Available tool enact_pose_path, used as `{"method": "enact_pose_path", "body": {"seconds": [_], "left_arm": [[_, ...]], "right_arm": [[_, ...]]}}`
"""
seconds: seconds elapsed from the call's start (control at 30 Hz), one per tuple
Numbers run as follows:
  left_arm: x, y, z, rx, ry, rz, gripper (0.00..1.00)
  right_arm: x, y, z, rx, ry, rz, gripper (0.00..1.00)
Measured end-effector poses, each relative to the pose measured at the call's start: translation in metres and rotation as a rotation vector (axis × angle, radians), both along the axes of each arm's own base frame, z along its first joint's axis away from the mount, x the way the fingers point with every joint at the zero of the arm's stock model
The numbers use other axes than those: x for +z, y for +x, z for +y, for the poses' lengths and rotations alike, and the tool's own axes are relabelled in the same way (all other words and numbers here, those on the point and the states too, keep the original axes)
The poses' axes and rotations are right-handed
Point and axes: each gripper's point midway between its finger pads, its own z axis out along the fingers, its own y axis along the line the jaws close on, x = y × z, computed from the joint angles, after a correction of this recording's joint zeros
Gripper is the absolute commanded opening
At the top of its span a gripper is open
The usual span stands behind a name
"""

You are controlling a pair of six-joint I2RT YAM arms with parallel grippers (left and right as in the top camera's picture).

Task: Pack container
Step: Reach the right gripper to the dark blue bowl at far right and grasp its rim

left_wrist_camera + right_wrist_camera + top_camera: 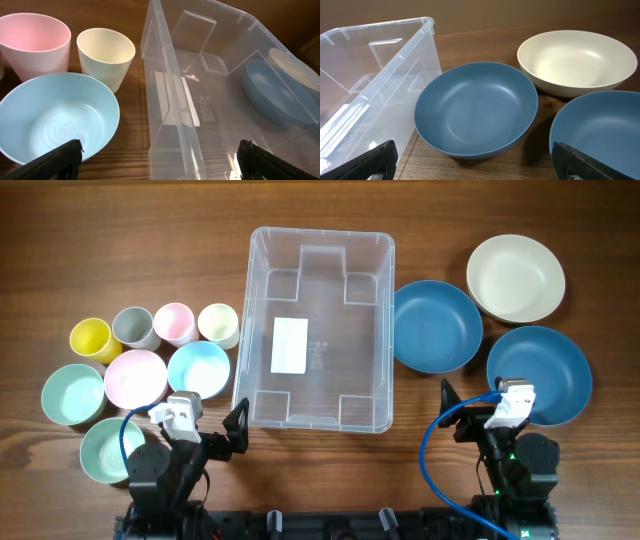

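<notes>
A: Listing the counter [40,240] stock. Item one: the container [243,330], clear, at centre, open side up, nothing in it. Left of it: four cups [174,323] and four small bowls [135,377]. Right of it: three large bowls [515,277], two dark blue and one cream.

B: Arms?

A: Left gripper [160,164]: jaws wide apart, holding nothing, low by the container's near left corner, with the light blue bowl [57,117] just ahead. Right gripper [477,162]: jaws likewise apart and bare, facing the dark blue bowl [476,107] that sits just beside the container's right wall.

B: Step in hand?

A: By my reading, the first pick; no item is packed yet.

B: Requirement for the next move?

A: Probably a rim grasp: one jaw inside the bowl wall, one outside. Then a lift over the container's rim and a set-down on its ribbed base. Packing the large bowls first would likely leave room to nest the rest.
</notes>
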Motion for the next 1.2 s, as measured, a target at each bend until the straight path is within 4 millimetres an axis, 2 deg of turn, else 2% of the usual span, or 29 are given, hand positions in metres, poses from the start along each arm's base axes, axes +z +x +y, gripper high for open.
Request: {"method": "enact_pose_path", "body": {"seconds": [0.4, 0.7, 0.87, 0.93, 1.03, 1.2], "left_arm": [[0.000, 0.000, 0.000, 0.000, 0.000, 0.000, 1.00], [0.000, 0.000, 0.000, 0.000, 0.000, 0.000, 1.00], [0.000, 0.000, 0.000, 0.000, 0.000, 0.000, 1.00], [0.000, 0.000, 0.000, 0.000, 0.000, 0.000, 1.00], [0.000, 0.000, 0.000, 0.000, 0.000, 0.000, 1.00], [-0.001, 0.000, 0.000, 0.000, 0.000, 0.003, 1.00]], "right_arm": [[0.000, 0.000, 0.001, 0.006, 0.005, 0.000, 1.00], [0.001, -0.003, 0.018, 0.056, 0.175, 0.027, 0.99], [-0.008, -0.010, 0.022, 0.063, 0.216, 0.103, 0.99], [0.002, -0.011, 0.022, 0.060, 0.218, 0.121, 0.99], [0.029, -0.010, 0.020, 0.041, 0.224, 0.177, 0.99], [0.075, 0.008, 0.019, 0.021, 0.234, 0.291, 1.00]]}}
